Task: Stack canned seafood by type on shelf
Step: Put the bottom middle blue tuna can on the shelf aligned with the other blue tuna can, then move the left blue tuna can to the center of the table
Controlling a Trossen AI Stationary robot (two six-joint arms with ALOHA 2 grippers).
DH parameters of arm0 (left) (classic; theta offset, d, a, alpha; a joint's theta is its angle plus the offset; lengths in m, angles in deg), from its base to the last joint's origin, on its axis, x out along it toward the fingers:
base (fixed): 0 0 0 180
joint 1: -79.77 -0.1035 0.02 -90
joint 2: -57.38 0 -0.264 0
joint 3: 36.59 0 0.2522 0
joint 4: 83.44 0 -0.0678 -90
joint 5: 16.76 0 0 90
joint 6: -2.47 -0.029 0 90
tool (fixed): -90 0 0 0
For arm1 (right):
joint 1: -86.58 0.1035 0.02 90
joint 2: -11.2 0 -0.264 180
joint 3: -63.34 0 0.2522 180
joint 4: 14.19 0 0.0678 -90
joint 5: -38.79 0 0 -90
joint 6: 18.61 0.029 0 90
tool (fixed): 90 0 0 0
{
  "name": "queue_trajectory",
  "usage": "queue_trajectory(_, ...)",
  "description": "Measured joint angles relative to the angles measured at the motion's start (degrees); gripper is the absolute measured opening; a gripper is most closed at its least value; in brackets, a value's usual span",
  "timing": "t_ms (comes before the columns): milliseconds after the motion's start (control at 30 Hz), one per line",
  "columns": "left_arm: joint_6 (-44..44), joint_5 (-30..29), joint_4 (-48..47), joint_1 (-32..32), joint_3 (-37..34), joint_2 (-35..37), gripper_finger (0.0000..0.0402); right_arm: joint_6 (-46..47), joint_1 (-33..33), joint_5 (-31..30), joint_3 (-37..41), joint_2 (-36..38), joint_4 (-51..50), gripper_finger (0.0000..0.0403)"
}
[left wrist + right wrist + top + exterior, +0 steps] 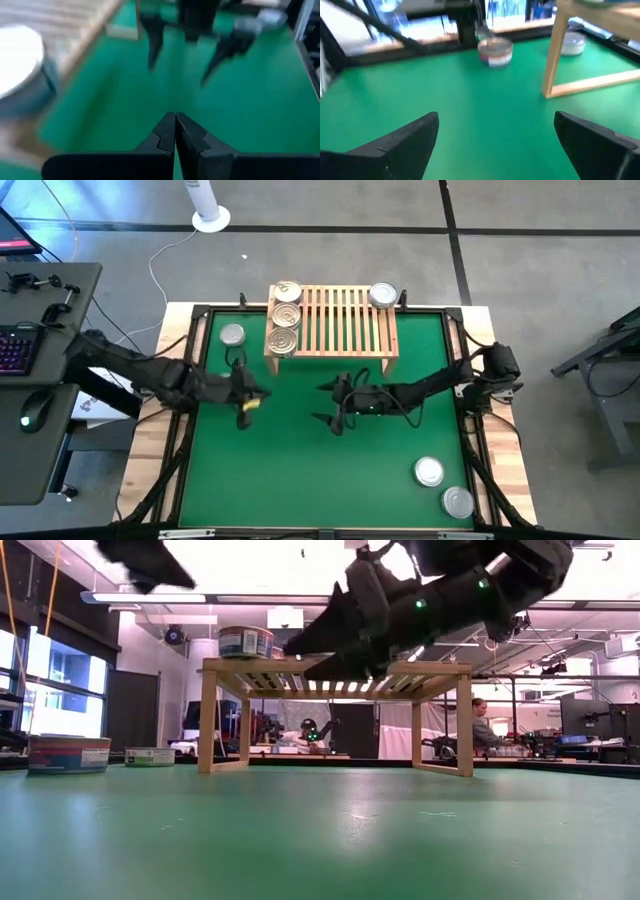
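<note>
The light-wood shelf (340,330) stands at the far middle of the green mat. Three gold-topped tins (285,315) sit in a row on its left end, and one silver tin (382,295) sits on its far right corner. A silver tin (232,335) rests on the mat left of the shelf; the right wrist view shows a second tin (495,52) nearer the left arm. Two silver tins (429,471) (458,501) lie at the near right. My left gripper (265,393) (175,122) hovers shut, holding nothing, in front of the shelf. My right gripper (320,402) (495,145) faces it, open and also holding nothing.
The shelf's legs (552,60) and floor rails stand close behind both grippers. Bare green mat (300,480) spreads from the grippers to the near edge. Black frame bars (195,340) run along the mat's sides. People and desks show beyond the table in the low view.
</note>
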Motion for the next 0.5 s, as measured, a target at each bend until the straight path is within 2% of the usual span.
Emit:
queue_trajectory(100, 13.81, -1.28, -11.6, 4.97, 0.56, -0.91, 0.0, 0.79, 0.0, -0.01, 1.62, -0.06, 3.35, 0.0391)
queue_trajectory(233, 33.5, -1.52, -21.28, 10.05, -2.64, -0.87, 0.0, -0.66, 0.22, -0.01, 1.63, -0.37, 4.01, 0.0391)
queue_trajectory(400, 56.69, -3.77, -28.22, 12.37, -8.9, -0.91, 0.0, -1.13, 1.13, -0.02, 1.63, -0.39, 4.08, 0.0391)
queue_trajectory(500, 65.53, -6.06, -31.15, 12.1, -11.72, -1.01, 0.0, -1.13, 1.81, -0.05, 1.63, -0.39, 4.07, 0.0391)
